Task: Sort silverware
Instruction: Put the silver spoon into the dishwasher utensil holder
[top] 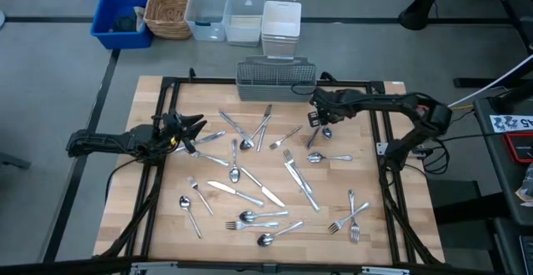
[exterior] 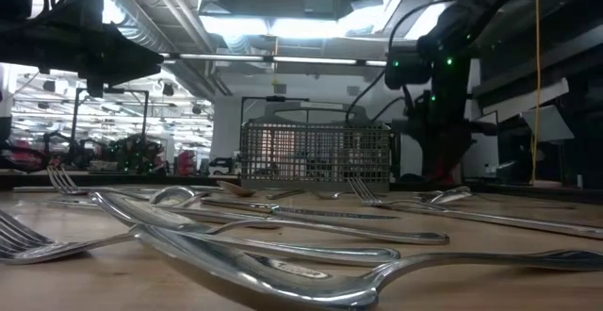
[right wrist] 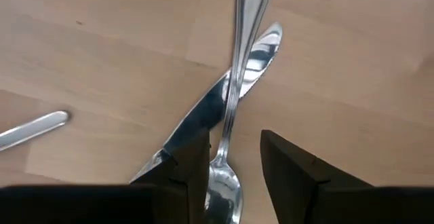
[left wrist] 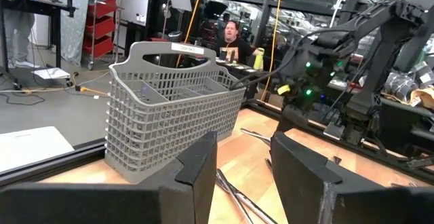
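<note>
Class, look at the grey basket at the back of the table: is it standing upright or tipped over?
Upright. The basket stands on its base with its handle on top, and the high view looks down into its open compartments.

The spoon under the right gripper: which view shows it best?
Right wrist view: the spoon lies across a knife, its bowl between the open jaws. The high view shows it tiny beside the right gripper; elsewhere I can't pick it out.

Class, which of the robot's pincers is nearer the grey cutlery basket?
Right. The right pincer hangs just off the basket's front right corner over a spoon; the left pincer is farther left.
</note>
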`<control>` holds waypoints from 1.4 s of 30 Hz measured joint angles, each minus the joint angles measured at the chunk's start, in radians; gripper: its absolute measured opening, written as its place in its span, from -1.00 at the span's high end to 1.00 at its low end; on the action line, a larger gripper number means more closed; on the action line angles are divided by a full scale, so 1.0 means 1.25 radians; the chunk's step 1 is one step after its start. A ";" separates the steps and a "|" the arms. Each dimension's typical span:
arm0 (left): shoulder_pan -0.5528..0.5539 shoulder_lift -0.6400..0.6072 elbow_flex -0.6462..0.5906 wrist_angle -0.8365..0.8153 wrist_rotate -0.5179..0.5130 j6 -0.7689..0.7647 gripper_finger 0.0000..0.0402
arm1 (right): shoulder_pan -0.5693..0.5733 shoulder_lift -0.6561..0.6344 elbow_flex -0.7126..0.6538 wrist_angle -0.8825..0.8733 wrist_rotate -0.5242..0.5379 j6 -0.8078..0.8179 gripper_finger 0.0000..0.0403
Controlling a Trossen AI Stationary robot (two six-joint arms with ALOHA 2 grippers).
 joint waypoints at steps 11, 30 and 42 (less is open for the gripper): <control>0.000 0.000 0.000 0.000 0.000 0.000 0.37 | 0.002 0.062 0.000 0.008 -0.006 -0.019 0.35; 0.000 0.000 0.000 0.000 0.000 0.000 0.37 | 0.003 0.114 0.002 0.030 -0.016 -0.043 0.94; 0.000 0.000 0.000 0.000 0.000 0.000 0.37 | 0.002 0.122 0.076 -0.119 -0.031 -0.094 0.95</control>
